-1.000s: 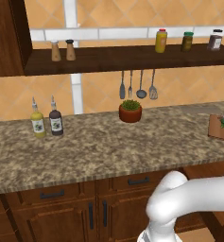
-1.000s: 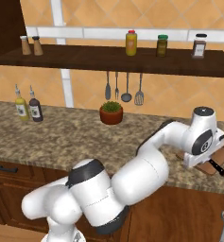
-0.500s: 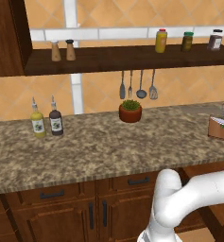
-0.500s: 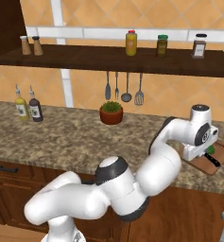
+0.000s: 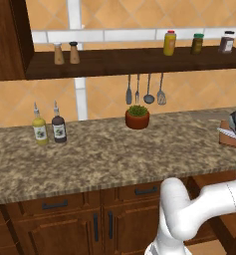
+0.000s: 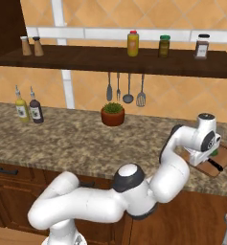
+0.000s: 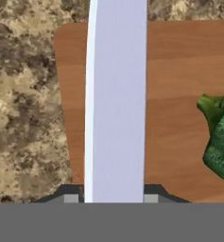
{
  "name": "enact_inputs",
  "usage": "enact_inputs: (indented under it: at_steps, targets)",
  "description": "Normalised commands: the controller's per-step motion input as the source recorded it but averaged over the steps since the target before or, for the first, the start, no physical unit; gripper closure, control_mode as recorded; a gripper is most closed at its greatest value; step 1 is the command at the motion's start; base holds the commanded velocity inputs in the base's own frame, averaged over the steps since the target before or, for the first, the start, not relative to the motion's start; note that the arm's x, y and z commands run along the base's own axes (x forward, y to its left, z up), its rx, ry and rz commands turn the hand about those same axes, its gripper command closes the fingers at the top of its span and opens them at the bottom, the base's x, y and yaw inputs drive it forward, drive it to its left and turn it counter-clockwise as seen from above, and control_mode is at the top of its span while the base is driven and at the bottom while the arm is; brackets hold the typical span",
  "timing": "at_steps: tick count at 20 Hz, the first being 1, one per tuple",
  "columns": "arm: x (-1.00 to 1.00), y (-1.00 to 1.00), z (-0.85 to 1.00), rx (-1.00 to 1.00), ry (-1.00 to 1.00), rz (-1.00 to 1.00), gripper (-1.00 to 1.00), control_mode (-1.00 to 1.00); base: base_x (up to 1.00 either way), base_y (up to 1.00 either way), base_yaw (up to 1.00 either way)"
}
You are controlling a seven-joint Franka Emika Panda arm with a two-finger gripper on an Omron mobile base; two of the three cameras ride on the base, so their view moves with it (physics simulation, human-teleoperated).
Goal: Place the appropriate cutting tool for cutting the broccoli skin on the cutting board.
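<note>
From the left base view I count two bottles (image 5: 49,129) on the speckled stone tabletop (image 5: 104,159), one potted plant (image 5: 137,116), four utensils (image 5: 145,90) hanging under the shelf (image 5: 129,61), two shakers (image 5: 65,53) and three jars (image 5: 196,43) on it. At the far right edge sits the cutting board (image 5: 229,138).

From the right base view, the same counts hold. The reddish-brown wooden cutting board (image 6: 221,159) lies at the right end of the tabletop, with the tool (image 6: 204,154) over it and a black handle (image 6: 216,164) showing on the board.

In the hand view, my tool (image 7: 114,198) grips one knife (image 7: 116,101), its broad flat pale blade running over the left part of the smooth board (image 7: 175,90). One lumpy dark-green broccoli (image 7: 220,135) rests on the board's right side.
</note>
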Motion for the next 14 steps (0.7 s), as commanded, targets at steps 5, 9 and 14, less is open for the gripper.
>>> enact_inputs:
  at_steps: [5,9,14]
  targets:
    - [0.22,-0.11,-0.4,0.01,0.0,0.07,1.0,-1.0,0.0,0.0,0.0]
    - [0.06,0.0,-0.39,0.0,0.0,0.07,-1.0,-1.0,0.0,0.0,0.0]
    - [-0.18,0.11,-0.1,0.0,0.0,0.04,-1.0,-1.0,0.0,0.0,0.0]
